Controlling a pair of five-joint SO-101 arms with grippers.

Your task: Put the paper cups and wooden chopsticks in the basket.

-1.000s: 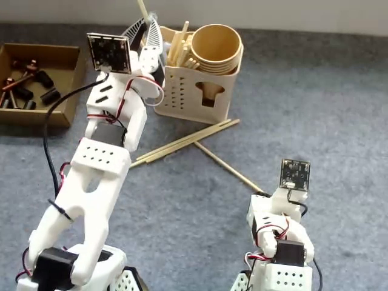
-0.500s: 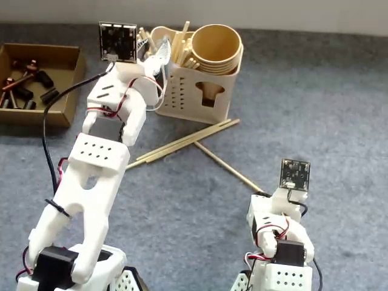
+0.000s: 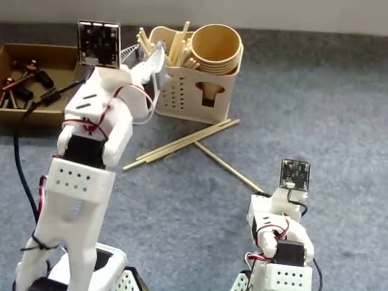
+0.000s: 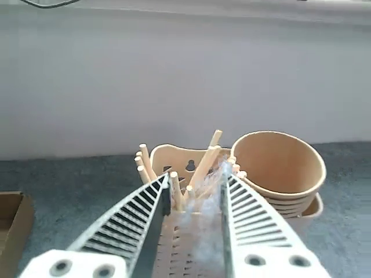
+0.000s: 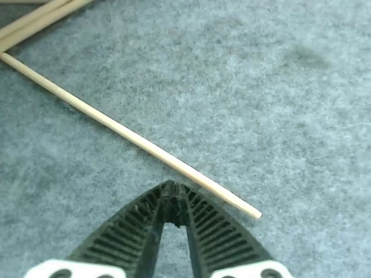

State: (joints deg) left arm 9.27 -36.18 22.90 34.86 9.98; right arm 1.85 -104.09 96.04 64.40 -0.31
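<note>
Several wooden chopsticks point(image 3: 179, 47) and stacked paper cups point(image 3: 216, 45) stand in the basket point(image 3: 182, 92); I see my left claw point(image 4: 195, 178) spread apart, empty, right claw point(image 5: 172, 191) closed on nothing.

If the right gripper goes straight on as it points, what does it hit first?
Probably the lone wooden chopstick lying crosswise just beyond the right gripper, jaws shut; its height over the carpet is unclear.
</note>
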